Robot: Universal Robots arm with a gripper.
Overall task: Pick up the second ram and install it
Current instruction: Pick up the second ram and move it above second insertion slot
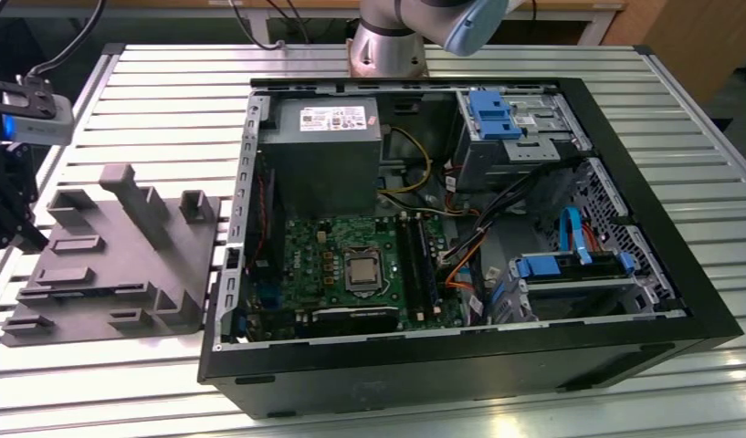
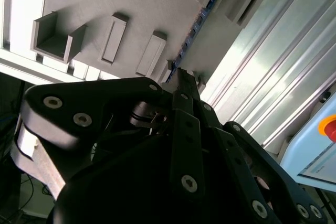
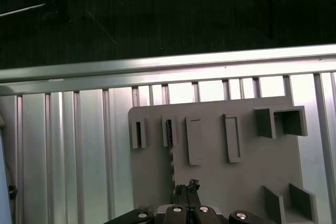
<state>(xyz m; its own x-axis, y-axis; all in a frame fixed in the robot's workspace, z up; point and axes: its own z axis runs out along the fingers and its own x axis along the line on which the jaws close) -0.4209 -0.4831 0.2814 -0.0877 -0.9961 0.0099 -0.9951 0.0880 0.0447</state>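
The second ram (image 3: 170, 153) stands on edge in a slot of the grey fixture plate (image 3: 236, 182), showing as a thin blue strip (image 2: 197, 24) with dark chips. My gripper (image 3: 187, 188) hangs over the plate with its black fingers pressed together, shut, and nothing shows between them. Its tips (image 2: 184, 76) line up with the ram's nearer end, and I cannot tell whether they touch it. In the exterior view the gripper (image 1: 29, 242) is at the exterior view's left, at the left edge of the fixture plate (image 1: 117, 265).
An open computer case (image 1: 458, 365) lies on the slatted aluminium table (image 1: 165, 100), at the exterior view's right of the fixture. Inside are a green motherboard (image 1: 318, 251), a grey power supply (image 1: 318, 155), loose cables and blue drive clips (image 1: 492, 114). Raised grey blocks (image 1: 135, 205) stand on the fixture.
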